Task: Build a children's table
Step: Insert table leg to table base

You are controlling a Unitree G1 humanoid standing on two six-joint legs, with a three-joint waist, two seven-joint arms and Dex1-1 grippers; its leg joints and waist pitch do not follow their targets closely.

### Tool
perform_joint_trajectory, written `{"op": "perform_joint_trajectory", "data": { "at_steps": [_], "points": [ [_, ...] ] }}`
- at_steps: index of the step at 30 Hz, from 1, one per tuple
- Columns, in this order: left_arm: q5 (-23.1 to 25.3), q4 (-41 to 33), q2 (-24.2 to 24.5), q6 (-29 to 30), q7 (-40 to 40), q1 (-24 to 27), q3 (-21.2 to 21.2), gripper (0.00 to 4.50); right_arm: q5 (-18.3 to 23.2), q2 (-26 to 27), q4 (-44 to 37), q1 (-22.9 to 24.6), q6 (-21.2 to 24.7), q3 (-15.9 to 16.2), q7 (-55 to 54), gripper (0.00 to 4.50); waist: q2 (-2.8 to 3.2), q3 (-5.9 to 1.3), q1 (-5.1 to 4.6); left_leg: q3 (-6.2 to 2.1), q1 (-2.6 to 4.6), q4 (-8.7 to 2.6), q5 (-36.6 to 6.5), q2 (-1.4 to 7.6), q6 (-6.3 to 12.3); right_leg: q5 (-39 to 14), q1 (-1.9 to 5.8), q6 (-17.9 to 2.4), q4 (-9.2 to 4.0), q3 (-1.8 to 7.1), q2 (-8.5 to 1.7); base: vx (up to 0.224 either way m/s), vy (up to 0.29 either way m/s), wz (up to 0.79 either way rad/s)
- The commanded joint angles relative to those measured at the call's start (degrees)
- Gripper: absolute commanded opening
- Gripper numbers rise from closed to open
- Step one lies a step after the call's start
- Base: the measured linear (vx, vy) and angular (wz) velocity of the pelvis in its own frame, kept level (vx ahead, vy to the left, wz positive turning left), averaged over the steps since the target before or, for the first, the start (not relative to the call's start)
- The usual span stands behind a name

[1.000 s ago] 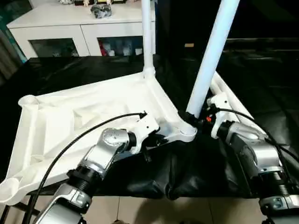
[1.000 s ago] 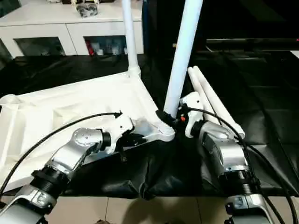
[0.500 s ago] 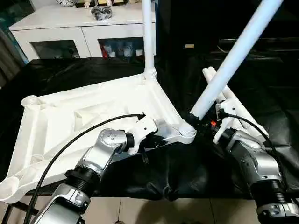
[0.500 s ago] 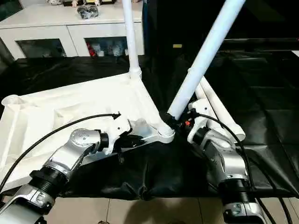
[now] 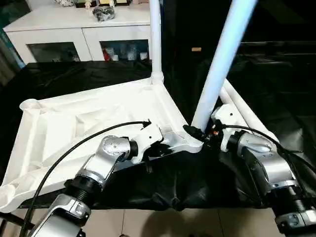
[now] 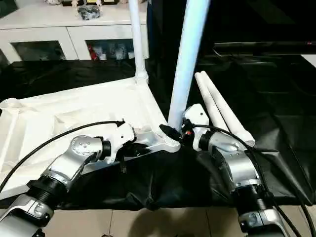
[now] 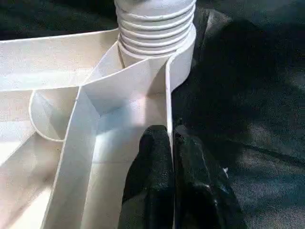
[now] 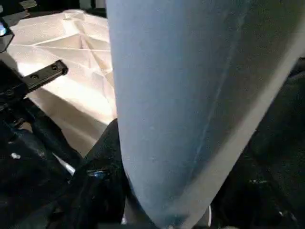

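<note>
Left gripper (image 7: 171,143) jaws pinched ribbed white plastic tabletop (image 5: 74,123) wall | right gripper (image 5: 197,133) jaws clasped smooth tapered white tube leg (image 5: 217,69) at tabletop's corner socket

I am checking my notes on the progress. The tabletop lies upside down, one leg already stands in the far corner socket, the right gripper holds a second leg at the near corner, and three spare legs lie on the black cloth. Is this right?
Not quite: two spare legs lie on the black cloth, not three, as the right eye view shows. The rest holds: the tabletop is upside down, one leg stands in the far corner, and the right gripper holds the second leg at the near corner.
</note>
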Motion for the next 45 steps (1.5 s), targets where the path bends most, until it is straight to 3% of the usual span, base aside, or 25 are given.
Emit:
{"op": "perform_joint_trajectory", "data": {
  "at_steps": [1, 3, 7, 8, 13, 16, 24, 25, 26, 28, 30, 32, 33, 36, 38, 39, 42, 44, 45],
  "points": [
    [-1.29, -2.66, 1.45, -2.36, -3.52, 0.62, 0.08, 0.00, -0.82, -0.68, 5.12, 1.24, 3.58, 2.78, 4.07, 1.88, -1.39, -2.67, 0.04, -2.19, 0.49, -4.70, -24.10, 2.66, 2.11, -34.78, 1.34, -6.16, -5.74, 1.69, -3.34, 0.000, 0.000, 0.00],
    [-1.48, -3.07, 1.85, -2.29, -4.31, 0.65, 0.01, 0.00, -0.28, -0.71, 5.41, 0.99, 3.68, 2.94, 5.36, 1.88, -1.34, -2.72, 0.10, -2.07, 0.57, -4.67, -23.78, 2.71, 2.23, -33.63, 1.31, -6.92, -5.62, 1.86, -3.39, 0.000, 0.000, 0.00],
    [-2.79, -5.29, 3.98, -2.77, -8.60, 1.07, -0.28, 0.00, -0.08, -1.95, 4.21, 1.59, 3.22, 4.91, 10.43, 1.88, -1.41, -2.88, 0.45, -1.93, 0.23, -4.97, -21.25, 3.09, 2.60, -26.25, 1.90, -9.75, -4.65, 2.22, -3.31, 0.000, 0.000, 0.00],
    [-3.60, -6.80, 6.29, -2.45, -12.02, 1.36, -0.44, 0.00, -0.77, -2.87, 2.69, 2.80, 2.10, 6.57, 12.77, 1.88, -1.13, -2.56, 0.60, -1.87, 0.20, -5.14, -21.20, 3.14, 2.72, -24.24, 1.82, -10.45, -4.61, 2.31, -3.21, 0.000, 0.000, 0.00],
    [-4.96, -7.78, 8.55, -2.14, -16.15, 1.59, -0.21, 0.00, -1.61, -3.20, 1.57, 4.31, 0.60, 8.08, 15.17, 1.88, -0.83, -2.31, 0.98, -1.53, 0.52, -5.36, -20.22, 3.20, 2.63, -18.37, 1.97, -13.14, -4.01, 2.49, -3.06, 0.000, 0.000, 0.00],
    [-4.70, -7.16, 9.20, -1.98, -16.94, 1.31, 0.03, 0.00, -2.65, -3.36, 1.36, 4.87, -1.16, 8.85, 15.70, 1.88, -0.89, -2.16, 1.04, -1.45, 0.59, -5.49, -20.64, 3.21, 2.22, -18.59, 2.05, -13.18, -4.09, 2.56, -3.06, 0.000, 0.000, 0.00],
    [-5.58, -6.32, 9.77, -1.69, -17.29, 0.73, 0.57, 0.00, -2.07, -2.89, 0.80, 5.26, -0.78, 8.62, 16.35, 1.88, -0.90, -1.93, 1.01, -1.58, 0.93, -5.78, -22.72, 3.26, 1.09, -21.33, 2.02, -12.62, -4.38, 2.65, -3.07, 0.000, 0.000, 0.00],
    [-5.53, -6.49, 9.45, -1.10, -16.28, 0.78, 0.95, 0.00, -1.87, -2.22, 1.59, 4.71, -0.51, 7.97, 15.34, 1.88, -0.91, -1.91, 0.99, -1.56, 0.89, -5.81, -22.64, 3.27, 1.07, -21.12, 2.02, -12.69, -4.37, 2.67, -3.06, 0.000, 0.000, 0.00],
    [-5.49, -6.58, 9.20, -0.86, -15.61, 0.78, 1.17, 0.00, -1.62, -1.82, 2.05, 4.37, -0.23, 7.50, 14.73, 1.88, -1.29, -1.95, 0.95, -1.55, 0.86, -5.79, -22.30, 3.27, 1.16, -21.12, 2.04, -12.82, -4.30, 2.70, -3.11, 0.000, 0.000, 0.00],
    [-5.64, -6.60, 8.45, 0.11, -14.03, 0.70, 1.84, 0.00, -1.43, -0.67, 3.72, 3.23, 0.40, 6.29, 12.11, 1.88, -1.18, -1.76, 0.93, -1.53, 0.94, -5.85, -22.60, 3.28, 1.07, -22.34, 1.85, -12.80, -4.44, 2.73, -3.14, 0.000, 0.000, 0.00],
    [-5.32, -6.65, 7.11, 1.31, -10.32, 0.39, 2.98, 0.00, -3.03, 1.46, 8.27, 0.50, -0.55, 4.45, 5.05, 1.88, -1.07, -1.55, 0.80, -1.73, 1.07, -5.93, -24.63, 3.22, 0.30, -26.13, 1.66, -11.76, -4.75, 2.62, -3.17, 0.000, 0.000, 0.00],
    [-5.18, -6.73, 6.49, 1.96, -8.56, 0.25, 3.48, 0.00, -3.80, 2.41, 10.34, -0.74, -1.01, 3.67, 1.81, 1.88, -1.14, -1.32, 0.07, -2.07, 1.05, -5.89, -26.55, 2.97, -1.04, -30.67, 1.47, -10.69, -4.98, 2.33, -3.33, 0.000, 0.000, 0.00],
    [-4.78, -7.01, 5.31, 2.88, -5.49, 0.08, 4.16, 0.00, -4.50, 3.71, 13.03, -2.49, -0.92, 2.67, -2.55, 1.88, -1.34, -1.35, -0.04, -2.18, 1.07, -5.86, -26.91, 2.90, -1.17, -32.29, 1.53, -9.80, -5.18, 2.23, -3.31, -0.056, 0.005, -0.07],
    [-1.72, -8.30, 1.71, 6.49, 5.03, -0.47, 5.42, 0.00, -5.92, 7.06, 19.32, -6.58, -1.13, 0.87, -12.40, 1.88, -1.13, -1.03, -0.95, -2.51, 1.17, -5.63, -28.41, 2.80, -1.70, -37.02, 1.01, -7.68, -5.76, 1.93, -3.36, -0.036, 0.005, -0.05],
    [-0.98, -9.04, 0.33, 8.33, 8.01, -0.54, 5.80, 0.00, -6.26, 8.04, 20.82, -7.63, -1.23, 0.47, -15.16, 1.88, -1.14, -0.79, -1.03, -2.52, 1.59, -5.38, -29.60, 2.64, -1.27, -39.43, 0.53, -6.52, -6.38, 1.65, -3.25, 0.000, 0.000, 0.00],
    [0.25, -11.57, -2.92, 11.77, 13.70, -0.20, 6.36, 0.00, -6.15, 10.10, 23.47, -9.48, -0.90, -0.37, -18.76, 1.88, -1.27, -0.82, -1.10, -2.50, 1.59, -5.24, -29.46, 2.56, -0.84, -40.37, 0.43, -5.94, -6.52, 1.67, -3.34, 0.000, 0.000, 0.00],
    [2.02, -14.05, -5.68, 14.07, 18.43, 0.42, 6.11, 0.00, -6.16, 11.67, 25.45, -10.84, -1.02, -0.57, -20.68, 1.88, -1.17, -0.99, -0.98, -2.50, 1.36, -5.25, -28.00, 2.66, -0.46, -39.03, 0.63, -6.09, -6.55, 1.57, -3.35, 0.000, 0.000, 0.00],
    [2.46, -15.30, -7.55, 14.97, 20.73, 0.92, 5.45, 0.00, -6.00, 12.82, 26.78, -11.65, -1.41, -0.73, -21.56, 1.88, -1.17, -1.11, -0.91, -2.42, 0.69, -5.62, -26.57, 2.90, 0.14, -33.50, 1.03, -7.59, -6.05, 1.75, -3.18, 0.000, 0.000, 0.00],
    [2.35, -15.48, -8.16, 15.36, 21.37, 0.99, 5.41, 0.00, -5.99, 13.23, 27.52, -12.02, -1.77, -0.90, -21.91, 1.88, -1.28, -1.23, -0.75, -2.13, 0.86, -5.52, -26.41, 2.81, 0.43, -31.78, 0.85, -8.33, -5.98, 1.91, -3.12, 0.000, 0.000, 0.00]
  ]
}}
